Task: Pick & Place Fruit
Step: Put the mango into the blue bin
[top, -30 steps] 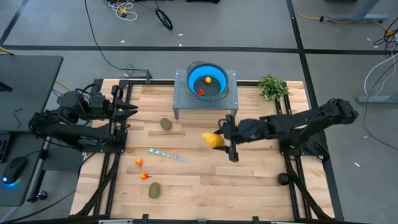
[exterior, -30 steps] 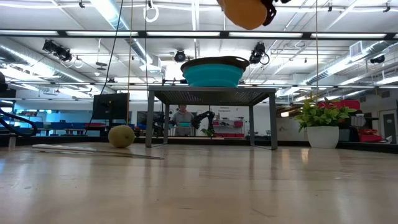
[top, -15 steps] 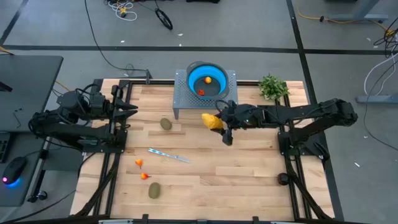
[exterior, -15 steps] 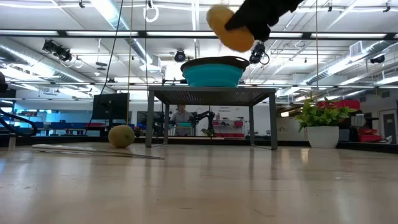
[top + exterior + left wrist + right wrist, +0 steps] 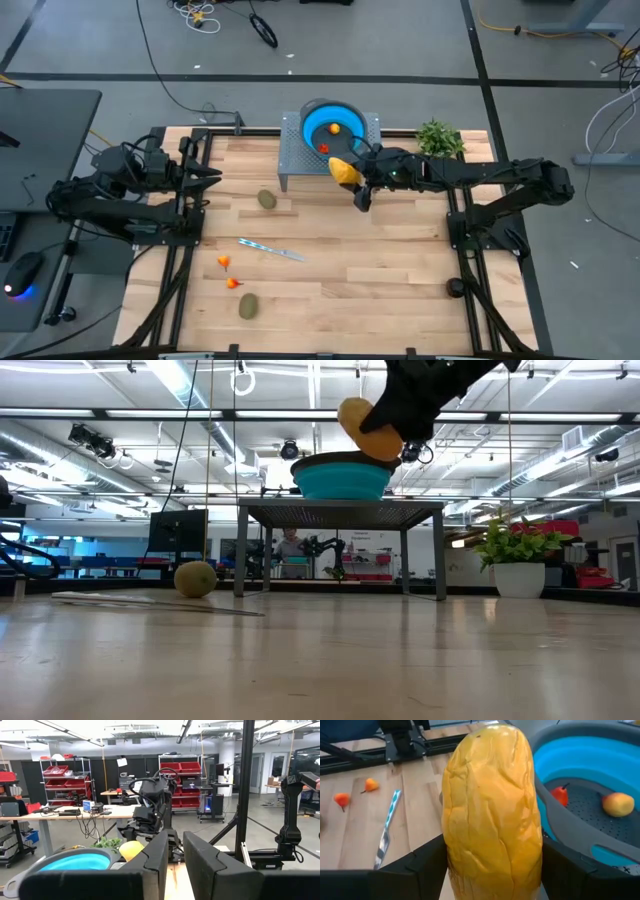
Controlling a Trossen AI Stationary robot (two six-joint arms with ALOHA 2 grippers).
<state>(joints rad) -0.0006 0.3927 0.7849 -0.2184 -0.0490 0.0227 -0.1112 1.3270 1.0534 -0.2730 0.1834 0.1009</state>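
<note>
1. The right gripper [image 5: 352, 178] is raised above the table [image 5: 400, 270], its dark jaws pinching the yellow-orange fruit [image 5: 492, 815] from both sides, just beside the rim of the blue bowl [image 5: 311, 119].
2. That fruit is elongated and rounded at the end, with a shiny, wrinkled skin creased along its length; in the low view it [image 5: 362, 426] hangs at the bowl's upper edge, clear of the table.
3. The bowl [image 5: 600, 765] has a bright blue wall and a grey perforated floor, like a colander. It sits on a small grey metal stand [image 5: 340, 510] with a meshed top and thin straight legs.
4. In the bowl lie two small pieces: a red one [image 5: 560, 795] with a stem and a rounder yellow-red one [image 5: 618, 803], near each other but apart.
5. The table is of pale wooden planks with visible grain, framed by dark rails.
6. On the bare wood lie a brown-green oval kiwi [image 5: 267, 199] near the stand, a second kiwi [image 5: 247, 305] near the front edge, two tiny red-orange fruits [image 5: 227, 272], and a slim silvery-blue knife [image 5: 271, 249] between them.
7. A leafy green plant [image 5: 437, 138] stands at the far right corner.
8. The left gripper [image 5: 207, 176] waits over the table's left edge, its jaws close together with a narrow gap and holding nothing.
</note>
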